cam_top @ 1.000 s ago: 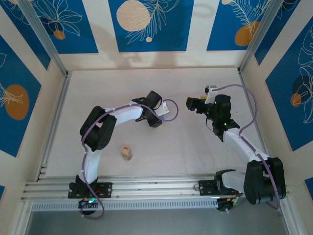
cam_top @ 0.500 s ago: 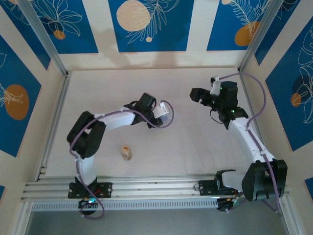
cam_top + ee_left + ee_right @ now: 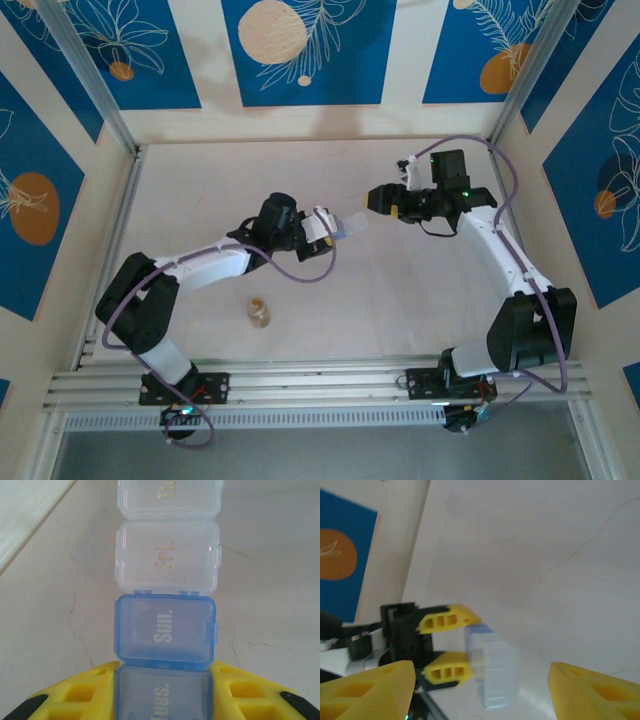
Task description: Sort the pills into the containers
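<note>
My left gripper [image 3: 325,226] is shut on the pill box [image 3: 348,224] and holds it out over the table's middle. In the left wrist view its yellow fingers [image 3: 80,695] clamp the blue "Tues." compartment. The blue "Sun." compartment [image 3: 165,630] and the clear containers [image 3: 167,555] stick out beyond them. My right gripper [image 3: 381,200] hovers open just right of the box, apart from it. In the right wrist view the box [image 3: 492,672] and the left gripper's fingers [image 3: 447,620] lie ahead of my right gripper [image 3: 482,690]. The vial of tan pills [image 3: 259,312] stands alone near the table's front.
Patterned blue-and-cream walls [image 3: 310,50] close in the table at the back and both sides. An aluminium rail [image 3: 300,385] runs along the near edge. Bare tabletop [image 3: 400,290] lies between the arms.
The left arm has risen with the pill box. The right gripper has swung left toward the box, its jaws narrowing somewhat. The vial has not moved.
</note>
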You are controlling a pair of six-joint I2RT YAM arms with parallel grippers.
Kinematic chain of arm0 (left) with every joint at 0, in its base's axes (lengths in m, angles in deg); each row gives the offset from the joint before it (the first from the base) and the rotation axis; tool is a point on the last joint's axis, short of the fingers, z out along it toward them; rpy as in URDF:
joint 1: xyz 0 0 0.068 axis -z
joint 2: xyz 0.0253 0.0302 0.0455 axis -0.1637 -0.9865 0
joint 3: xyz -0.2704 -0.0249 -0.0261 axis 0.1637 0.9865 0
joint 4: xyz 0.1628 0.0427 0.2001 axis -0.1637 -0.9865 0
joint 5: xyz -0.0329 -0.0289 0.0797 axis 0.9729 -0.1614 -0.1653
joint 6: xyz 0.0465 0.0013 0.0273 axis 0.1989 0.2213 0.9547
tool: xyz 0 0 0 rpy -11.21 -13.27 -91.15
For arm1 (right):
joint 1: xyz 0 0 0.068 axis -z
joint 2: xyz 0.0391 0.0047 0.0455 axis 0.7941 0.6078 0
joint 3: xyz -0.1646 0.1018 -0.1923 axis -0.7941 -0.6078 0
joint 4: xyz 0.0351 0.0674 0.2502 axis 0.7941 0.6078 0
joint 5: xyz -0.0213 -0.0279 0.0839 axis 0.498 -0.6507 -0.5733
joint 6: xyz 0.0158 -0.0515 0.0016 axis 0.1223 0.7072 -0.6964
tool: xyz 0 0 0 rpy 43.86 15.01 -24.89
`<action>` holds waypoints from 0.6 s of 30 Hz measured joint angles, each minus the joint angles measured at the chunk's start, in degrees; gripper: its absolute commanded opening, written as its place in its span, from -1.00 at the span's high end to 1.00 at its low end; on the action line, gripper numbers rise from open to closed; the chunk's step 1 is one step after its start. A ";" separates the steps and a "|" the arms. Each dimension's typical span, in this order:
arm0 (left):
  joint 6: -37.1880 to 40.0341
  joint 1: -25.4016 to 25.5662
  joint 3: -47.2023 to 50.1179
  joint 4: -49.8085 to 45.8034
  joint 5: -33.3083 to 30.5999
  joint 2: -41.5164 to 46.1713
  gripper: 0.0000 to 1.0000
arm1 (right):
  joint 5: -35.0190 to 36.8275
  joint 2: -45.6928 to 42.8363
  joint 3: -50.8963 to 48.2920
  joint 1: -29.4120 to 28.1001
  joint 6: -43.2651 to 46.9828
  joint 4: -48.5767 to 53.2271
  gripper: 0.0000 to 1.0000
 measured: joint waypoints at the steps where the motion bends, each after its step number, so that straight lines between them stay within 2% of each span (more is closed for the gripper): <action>1: 0.20 0.00 0.44 0.20 0.15 0.00 0.35 | -0.92 0.52 0.61 -0.70 0.96 1.20 -0.40; 6: 0.28 0.00 2.27 0.26 1.42 0.98 0.34 | -1.90 4.42 5.53 -4.22 5.09 6.27 -0.40; 10: 0.31 0.00 3.28 0.66 2.21 3.15 0.35 | 0.11 6.91 7.67 -6.25 7.45 9.16 -0.39; 18: 0.28 0.00 4.28 2.69 2.47 5.18 0.36 | 2.73 7.87 8.50 -6.88 8.98 12.20 -0.34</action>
